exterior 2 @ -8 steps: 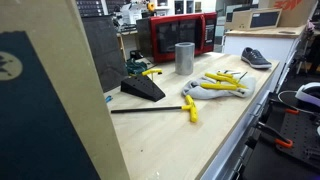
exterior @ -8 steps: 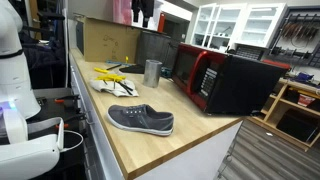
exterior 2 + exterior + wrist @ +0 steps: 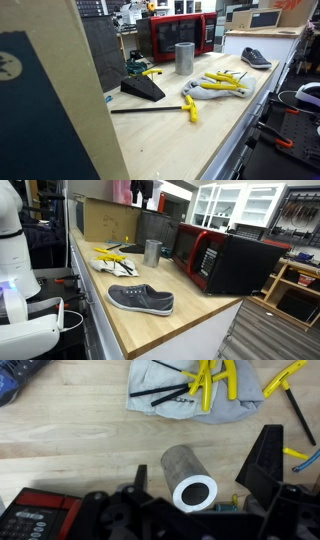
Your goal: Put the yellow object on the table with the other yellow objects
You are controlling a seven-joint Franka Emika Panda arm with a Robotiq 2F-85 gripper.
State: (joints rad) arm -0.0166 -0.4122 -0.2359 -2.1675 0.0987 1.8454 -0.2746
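On the light wooden table (image 3: pixel 170 135) the other yellow objects (image 3: pixel 218 84) lie in a cluster on a grey cloth, also seen in an exterior view (image 3: pixel 112 254) and at the top of the wrist view (image 3: pixel 212 380). A yellow T-handled tool (image 3: pixel 190 107) with a long black shaft lies apart from them, toward the table's front edge; its handle shows in the wrist view (image 3: pixel 288 378). Another yellow piece (image 3: pixel 151 72) sits by a black wedge (image 3: pixel 140 89). My gripper (image 3: pixel 193 482) shows in the wrist view and one exterior view, open and empty, high above a metal cylinder (image 3: pixel 188 478).
The cylinder (image 3: pixel 184 57) stands upright between the cluster and a red-and-black microwave (image 3: pixel 215 255). A grey shoe (image 3: pixel 140 300) lies near one end of the table. The black wedge (image 3: pixel 266 460) sits right of the cylinder in the wrist view. A cardboard box (image 3: pixel 105 220) stands at the far end.
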